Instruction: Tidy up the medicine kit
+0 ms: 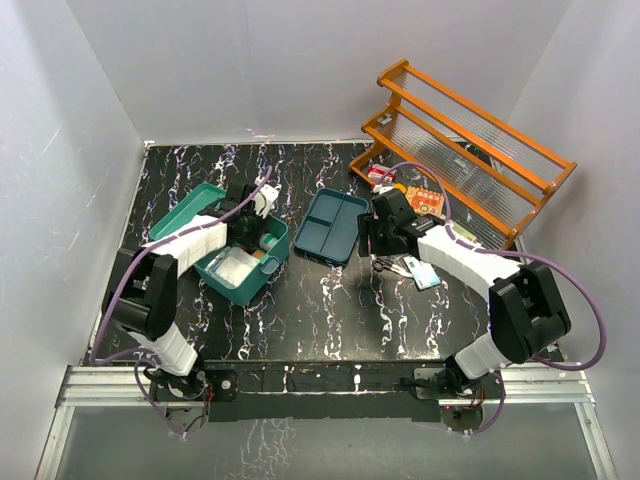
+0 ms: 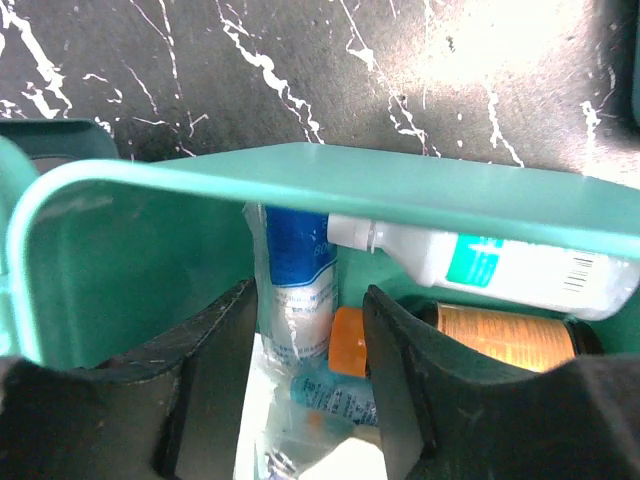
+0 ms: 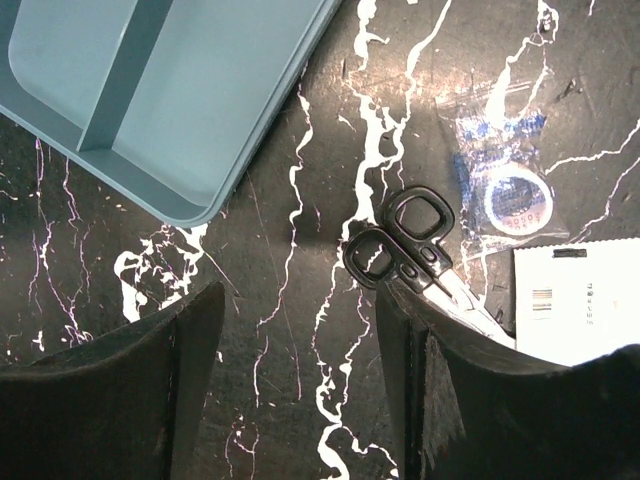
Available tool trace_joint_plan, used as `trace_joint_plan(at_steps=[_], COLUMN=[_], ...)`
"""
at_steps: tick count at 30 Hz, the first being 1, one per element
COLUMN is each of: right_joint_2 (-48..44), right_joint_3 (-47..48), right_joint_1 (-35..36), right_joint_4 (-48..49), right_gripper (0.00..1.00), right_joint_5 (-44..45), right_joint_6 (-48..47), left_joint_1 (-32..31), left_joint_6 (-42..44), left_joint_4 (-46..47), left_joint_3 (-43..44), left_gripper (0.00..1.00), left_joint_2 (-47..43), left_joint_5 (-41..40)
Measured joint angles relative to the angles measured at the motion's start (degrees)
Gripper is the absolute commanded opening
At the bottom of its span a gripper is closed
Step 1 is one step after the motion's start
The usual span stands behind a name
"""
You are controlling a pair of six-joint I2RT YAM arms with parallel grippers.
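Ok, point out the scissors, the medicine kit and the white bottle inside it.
scissors (image 3: 405, 248): right wrist view, handle junction.
medicine kit (image 1: 266, 281): top external view, outer wall.
white bottle (image 2: 520, 272): left wrist view, body.

- The medicine kit (image 1: 245, 262) sits on the bench (image 1: 300, 310) at the middle left of the top view. Its lid (image 1: 185, 208) lies open to the upper left.
- The divided tray (image 1: 335, 225) lies just right of the kit, not touching it.
- The tiered rack (image 1: 465, 150) stands in the upper right, with small boxes (image 1: 381, 175) at its foot.
- The scissors (image 3: 405, 245) lie right of the tray. The roll of tape (image 3: 515, 200) is to their upper right in the right wrist view, with a paper card (image 3: 580, 300) below it.
- Inside the kit, a bottle (image 2: 480, 265) lies on its side above a jar (image 2: 505, 335). A packet (image 2: 295, 270) stands to their left.
- The left end effector (image 2: 305, 345) is in the kit.
- The right end effector (image 3: 300, 340) hangs over the bench between tray and scissors.
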Motion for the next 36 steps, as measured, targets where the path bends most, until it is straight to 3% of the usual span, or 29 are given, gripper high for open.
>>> trace_joint_plan(at_steps=[15, 21, 27, 36], right_joint_2=[-9.09, -10.84, -10.84, -7.54], right_joint_3=[-1.36, -3.10, -4.04, -4.79], right_joint_1=[-0.02, -1.16, -2.40, -4.00], right_joint_4=[-0.22, -2.14, -4.59, -3.58], right_gripper=[0.61, 0.62, 0.63, 0.60], right_joint_5=[9.68, 16.81, 19.78, 19.76], right_joint_6=[4.85, 7.50, 8.15, 6.05], left_joint_1=[0.00, 0.00, 0.00, 0.00], left_joint_6=[-11.21, -19.17, -27.45, -35.60], left_joint_4=[-5.35, -4.31, -4.63, -5.70], left_joint_3=[3.65, 3.74, 3.74, 1.38], left_gripper=[0.70, 0.97, 0.99, 0.99], left_joint_2=[-14.14, -24.68, -31.69, -36.15], left_joint_5=[2.03, 2.97, 3.32, 10.80])
